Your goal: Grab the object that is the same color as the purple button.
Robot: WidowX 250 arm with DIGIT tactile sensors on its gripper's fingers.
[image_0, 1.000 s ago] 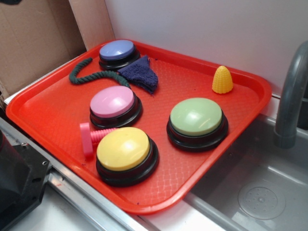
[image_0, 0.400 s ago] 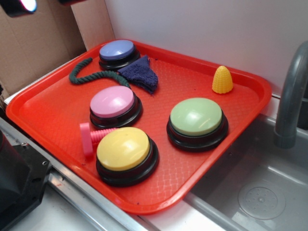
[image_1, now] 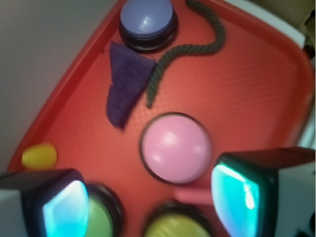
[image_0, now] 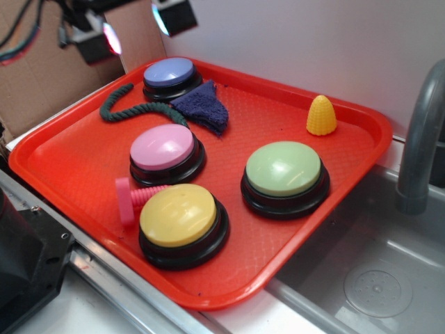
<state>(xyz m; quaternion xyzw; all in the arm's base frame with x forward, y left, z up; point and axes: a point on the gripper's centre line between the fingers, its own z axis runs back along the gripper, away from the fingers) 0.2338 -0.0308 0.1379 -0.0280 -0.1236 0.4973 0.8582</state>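
Listing contents of the red tray point(image_0: 62, 167), near edge first, places given relative to the pink button point(image_0: 163, 147).

1. Yellow button point(image_0: 178, 214), nearest the camera, in front of the pink button. A pink plastic bolt point(image_0: 129, 198) lies between the two, its head toward the tray's near-left rim.
2. Green button point(image_0: 284, 168), to the right of the pink button, apart from it.
3. Pink button, central landmark; bare tray floor lies open to its left.
4. Dark green rope point(image_0: 132, 106), behind the pink button, curling toward the tray's far-left rim.
5. Purple terry cloth point(image_0: 203, 104), the task's object: behind and slightly right of the pink button, one corner touching or overlapping the purple button point(image_0: 168, 72), the rope's end against its left edge. It lies flat and limp, so a top-down pinch looks suitable.
6. Yellow corn-shaped toy point(image_0: 321, 115), far right of the pink button, well apart from the cloth.
7. Purple button, in the tray's far corner, against the rim.

Gripper point(image_0: 135, 31): raised above the far-left corner of the tray, fingers spread apart, holding nothing; in the wrist view both fingers point(image_1: 63, 205) frame the pink button below.

Clearance: the cloth's right side faces open tray floor; its left is crowded by rope, its far corner by the purple button and tray wall. Approach from above, toward the cloth's free right half, seems least obstructed.
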